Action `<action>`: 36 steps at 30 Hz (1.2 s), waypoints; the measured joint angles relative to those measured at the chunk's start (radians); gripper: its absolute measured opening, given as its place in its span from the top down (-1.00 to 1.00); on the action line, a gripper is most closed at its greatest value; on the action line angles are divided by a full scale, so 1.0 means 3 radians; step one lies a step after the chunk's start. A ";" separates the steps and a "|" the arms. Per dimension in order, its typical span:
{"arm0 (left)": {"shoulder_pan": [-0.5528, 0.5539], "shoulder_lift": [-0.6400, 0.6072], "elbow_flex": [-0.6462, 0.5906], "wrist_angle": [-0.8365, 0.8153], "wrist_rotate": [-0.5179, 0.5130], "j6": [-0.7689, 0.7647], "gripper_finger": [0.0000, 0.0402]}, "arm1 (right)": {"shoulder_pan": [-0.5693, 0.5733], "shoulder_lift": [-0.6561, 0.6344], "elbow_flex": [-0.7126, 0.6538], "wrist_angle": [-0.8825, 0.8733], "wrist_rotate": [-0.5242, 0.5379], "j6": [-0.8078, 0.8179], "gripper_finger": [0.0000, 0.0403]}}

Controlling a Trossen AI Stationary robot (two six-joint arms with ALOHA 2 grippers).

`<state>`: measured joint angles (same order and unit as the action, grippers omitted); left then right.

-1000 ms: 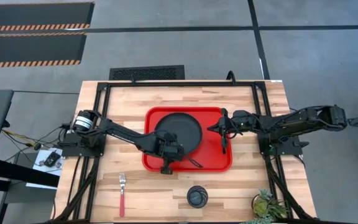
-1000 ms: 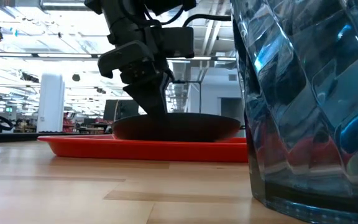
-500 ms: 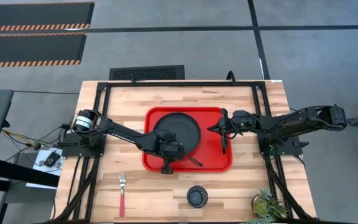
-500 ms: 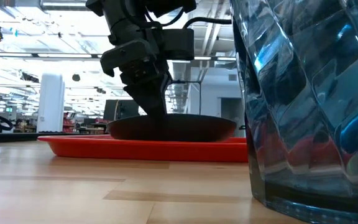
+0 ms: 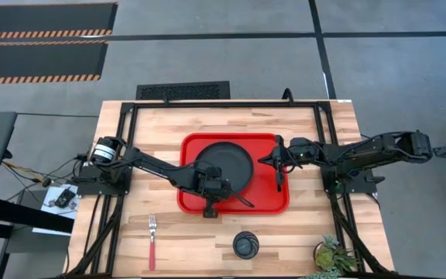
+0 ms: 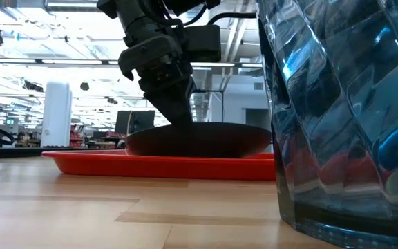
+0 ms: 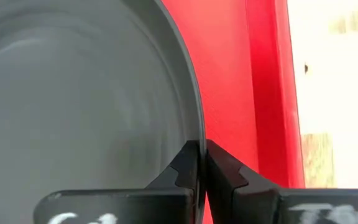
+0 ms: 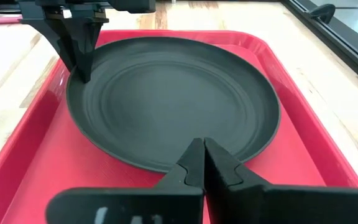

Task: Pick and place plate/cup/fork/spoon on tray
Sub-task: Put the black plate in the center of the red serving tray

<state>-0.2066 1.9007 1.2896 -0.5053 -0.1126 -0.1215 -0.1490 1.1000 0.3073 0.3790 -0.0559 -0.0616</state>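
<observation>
my left claw point(image 7: 201, 163): fingers pinched tight on the rim of the plate point(image 5: 223, 165), at the edge nearest the table's front
my right claw point(image 5: 278, 183): shut with nothing between the fingers, waiting over the right part of the tray point(image 5: 268, 203), just beside the plate
plate: on the tray, left of middle; from the low view it looks slightly lifted or tipped at my grip, though i cannot tell for sure whether it sits flat yet
tray: middle of the wooden table point(image 5: 207, 240), long side facing the front
spoon point(image 5: 241, 201): none seen on the tray; i judge the slim dark thing above the tray by the front rim, right of my left claw, to be a cable loop on my left arm; too small to be certain
fork point(image 5: 152, 242): on bare wood, front left, well apart from the tray
cup point(image 5: 245, 245): upright on bare wood, in front of the tray, near the front edge
done so far: plate on the tray but not yet released; spoon not placed
left to do: let go of the plate, then fetch the fork, the spoon and the cup
step in hand: settling the plate, as i read it
</observation>
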 joint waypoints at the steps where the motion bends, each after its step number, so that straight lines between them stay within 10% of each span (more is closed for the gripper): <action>1: 0.0009 0.0000 0.0000 0.0001 0.0001 0.0000 1.00 | 0.0000 0.0000 0.0000 0.0000 0.0000 0.0000 0.93; 36: 0.0117 0.0046 -0.0004 0.0094 0.0114 -0.0119 0.94 | 0.0000 0.0000 0.0000 0.0000 0.0000 0.0000 0.93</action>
<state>-0.1716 1.9146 1.2884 -0.4769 -0.0784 -0.1571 -0.1490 1.1000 0.3073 0.3790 -0.0559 -0.0617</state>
